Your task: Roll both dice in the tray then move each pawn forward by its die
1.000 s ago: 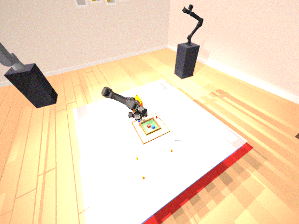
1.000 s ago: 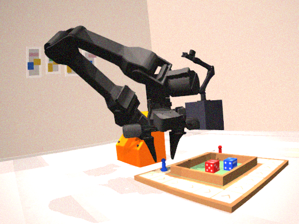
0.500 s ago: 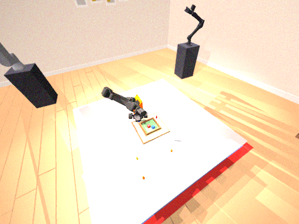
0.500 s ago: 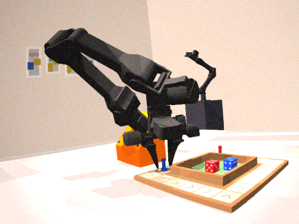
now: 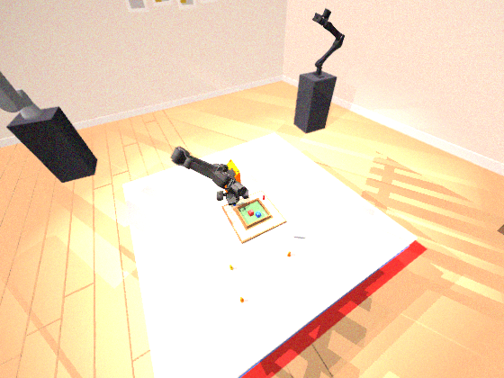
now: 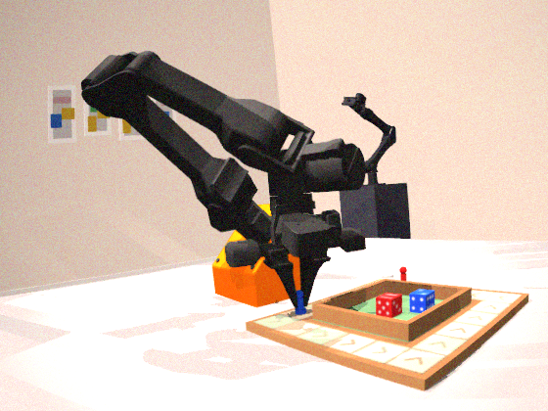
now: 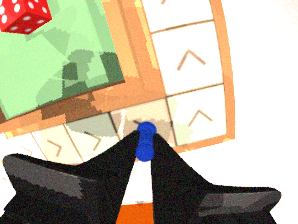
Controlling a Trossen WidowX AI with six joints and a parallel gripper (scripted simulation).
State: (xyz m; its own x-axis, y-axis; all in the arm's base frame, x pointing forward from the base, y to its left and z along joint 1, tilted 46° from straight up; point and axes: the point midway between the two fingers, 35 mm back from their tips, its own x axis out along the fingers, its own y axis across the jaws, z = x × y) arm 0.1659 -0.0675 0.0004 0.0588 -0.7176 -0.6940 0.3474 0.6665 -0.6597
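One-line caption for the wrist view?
Gripper closed on the blue pawn at the square next to the board's corner square, red die in the tray.
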